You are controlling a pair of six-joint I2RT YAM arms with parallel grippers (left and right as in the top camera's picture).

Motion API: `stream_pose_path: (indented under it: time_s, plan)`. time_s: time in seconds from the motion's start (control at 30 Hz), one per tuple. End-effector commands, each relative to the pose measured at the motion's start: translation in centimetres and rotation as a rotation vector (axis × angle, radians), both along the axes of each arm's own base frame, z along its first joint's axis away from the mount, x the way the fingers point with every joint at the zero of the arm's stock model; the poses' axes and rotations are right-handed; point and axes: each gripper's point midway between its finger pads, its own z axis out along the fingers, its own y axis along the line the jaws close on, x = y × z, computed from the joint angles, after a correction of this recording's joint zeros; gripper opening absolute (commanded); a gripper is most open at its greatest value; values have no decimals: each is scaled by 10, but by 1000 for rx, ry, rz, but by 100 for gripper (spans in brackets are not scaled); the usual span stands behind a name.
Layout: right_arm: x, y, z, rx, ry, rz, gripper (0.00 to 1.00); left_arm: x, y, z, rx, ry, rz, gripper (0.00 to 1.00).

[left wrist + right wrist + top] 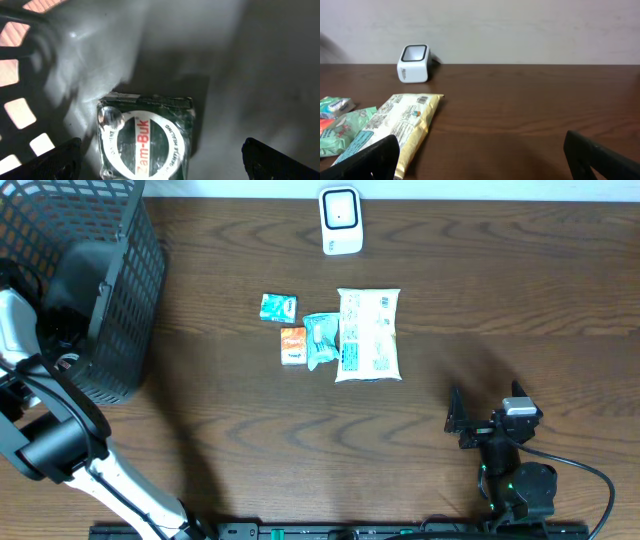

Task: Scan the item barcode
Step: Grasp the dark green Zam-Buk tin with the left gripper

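Zam-Buk box (pixel 145 140), dark green, lies inside the black basket (pixel 120 280) at the far left of the surface (pixel 500 280). It sits between the widely spread fingers (pixel 55 160) of the left gripper (pixel 162 160), apart from both. The right gripper (pixel 480 160) sits near right, fingers also spread and empty. A white scanner (pixel 340 222) stands far centre. A pale bag (pixel 368 335) and three small packets (pixel 320 340) lie mid-surface.
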Motion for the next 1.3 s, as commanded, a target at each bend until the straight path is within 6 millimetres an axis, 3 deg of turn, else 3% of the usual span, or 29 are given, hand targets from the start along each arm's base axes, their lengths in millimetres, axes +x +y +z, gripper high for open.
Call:
stream_pose_path:
  time_s: [0.0, 0.27, 0.67, 0.8, 0.9, 1.07, 1.2, 1.27]
  plan:
    - [0, -1, -1, 10, 0, -6, 99, -11, 3, -14, -33, 30, 9, 99]
    - [0, -1, 0, 10, 0, -6, 99, 3, -8, -27, -133, -38, -81, 99]
    - [0, -1, -1, 10, 0, -6, 99, -1, -9, -47, -156, 0, -78, 100]
    - [0, -1, -1, 10, 0, -6, 99, -1, -8, -49, -151, 4, -78, 90]
    - [0, -1, 0, 10, 0, -6, 99, -1, -8, -49, -152, 5, -78, 74]
    - [0, -1, 0, 10, 0, -6, 99, -2, -9, -48, -155, 8, -77, 60]
    - [0, -1, 0, 10, 0, -6, 99, -2, -9, -43, -151, 3, -77, 59]
    - [0, -1, 0, 10, 0, -6, 99, 0, -8, -37, -143, -10, -77, 49]
